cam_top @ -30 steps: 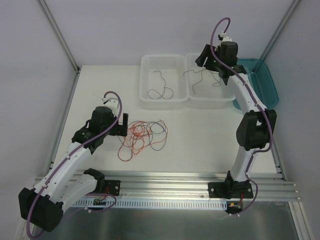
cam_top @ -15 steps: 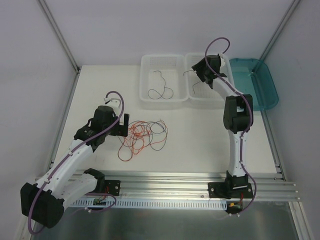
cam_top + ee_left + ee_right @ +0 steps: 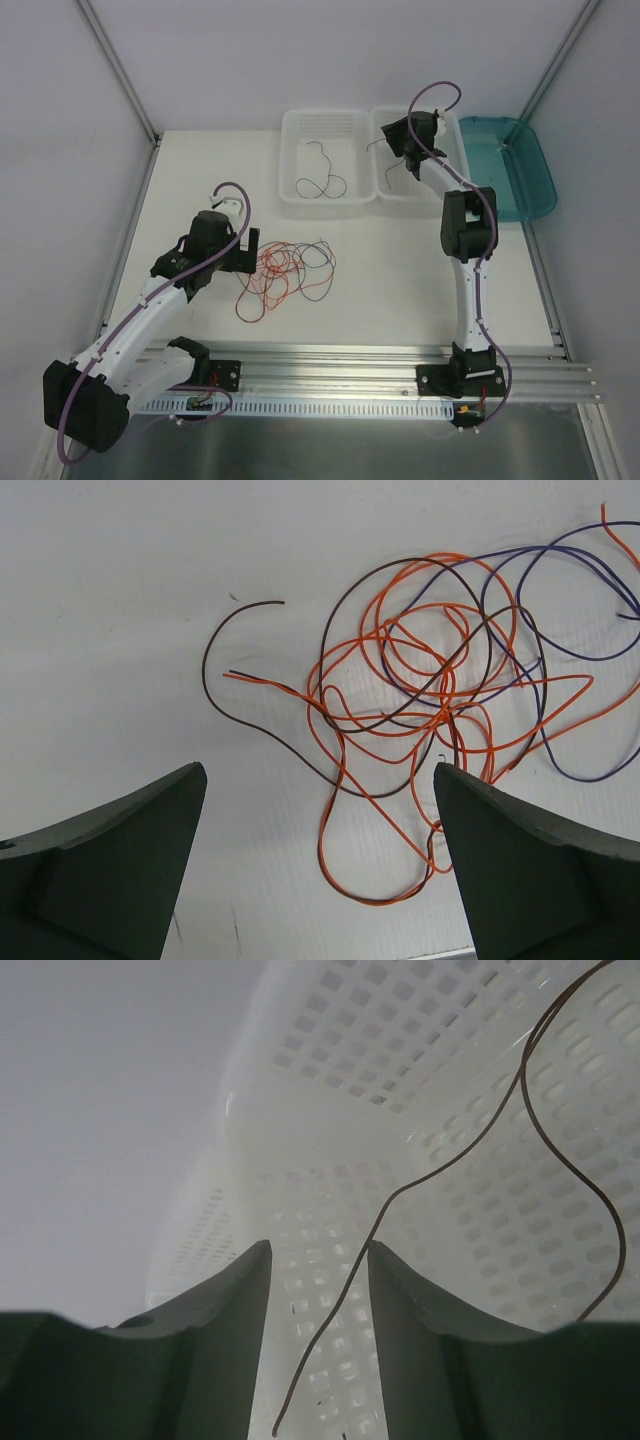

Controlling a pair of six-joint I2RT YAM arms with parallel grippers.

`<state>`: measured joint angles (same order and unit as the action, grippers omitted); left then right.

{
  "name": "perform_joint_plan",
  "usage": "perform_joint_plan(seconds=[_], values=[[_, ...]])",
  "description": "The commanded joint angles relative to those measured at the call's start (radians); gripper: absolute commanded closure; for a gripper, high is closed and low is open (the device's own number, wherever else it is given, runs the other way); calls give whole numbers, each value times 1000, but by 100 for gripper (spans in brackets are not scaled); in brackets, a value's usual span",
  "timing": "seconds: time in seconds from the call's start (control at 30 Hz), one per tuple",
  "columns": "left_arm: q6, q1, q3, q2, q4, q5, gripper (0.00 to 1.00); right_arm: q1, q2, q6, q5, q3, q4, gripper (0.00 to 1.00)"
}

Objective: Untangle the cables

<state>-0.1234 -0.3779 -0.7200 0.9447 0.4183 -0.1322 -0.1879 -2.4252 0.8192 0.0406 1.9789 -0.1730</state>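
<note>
Top external view, white table (image 3: 400, 260), right arm (image 3: 468, 225) now folded further back over the right basket (image 3: 400, 195), right gripper (image 3: 395, 135) narrowed but still parted around a loose brown cable (image 3: 450, 1150), left gripper (image 3: 252, 250) spread wide beside the tangled red and dark cables (image 3: 285, 270) on the table.

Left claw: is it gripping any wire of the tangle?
No, the left claw stands wide open, with the tangle lying loose ahead of it.
</note>
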Motion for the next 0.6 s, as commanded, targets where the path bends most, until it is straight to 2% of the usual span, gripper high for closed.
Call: perform_joint_plan(seconds=[0.0,0.27,0.53,0.57], values=[[-9,8,-7,-3,-4,-7,1,-5,-8,52,-4,49,-71,55],[-10,8,-10,-7,-3,-6,1,-8,6,64,-19,8,-76,62],[-10,8,-7,-11,-3,-6,1,-10,0,78,-31,1,-74,64],[-9,7,-9,-9,-3,-6,1,-12,-2,78,-68,1,-74,64]])
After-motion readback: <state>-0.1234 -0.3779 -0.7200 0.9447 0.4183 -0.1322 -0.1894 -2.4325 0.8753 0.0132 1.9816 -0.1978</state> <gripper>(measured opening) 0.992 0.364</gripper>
